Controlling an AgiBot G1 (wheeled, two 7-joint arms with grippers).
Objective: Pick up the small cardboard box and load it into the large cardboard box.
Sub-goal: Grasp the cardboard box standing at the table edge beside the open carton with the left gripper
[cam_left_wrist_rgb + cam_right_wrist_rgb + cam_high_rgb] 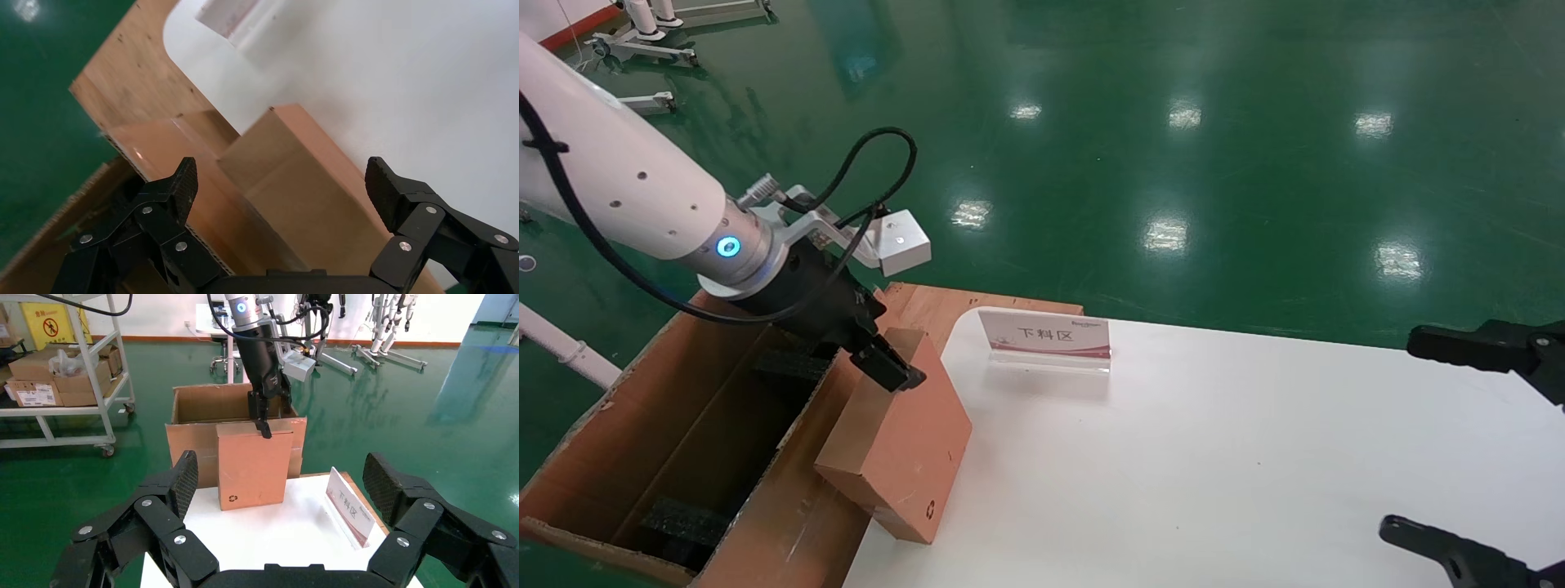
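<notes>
The small cardboard box (903,445) stands on end at the white table's left edge, its recycling mark low on the side facing the table; it also shows in the right wrist view (252,462). The large cardboard box (674,425) stands open just left of it, with black foam inside. My left gripper (878,359) is open, its jaws straddling the top of the small box (294,202) without closing on it; one fingertip (264,427) hangs over the box's table-side face. My right gripper (1426,441) is open and empty at the table's right side.
A white-and-red sign card (1046,336) stands on the white table (1214,465) near its far edge. Green floor lies beyond. A shelf cart with cartons (61,373) and robot stands are farther off behind the large carton (190,432).
</notes>
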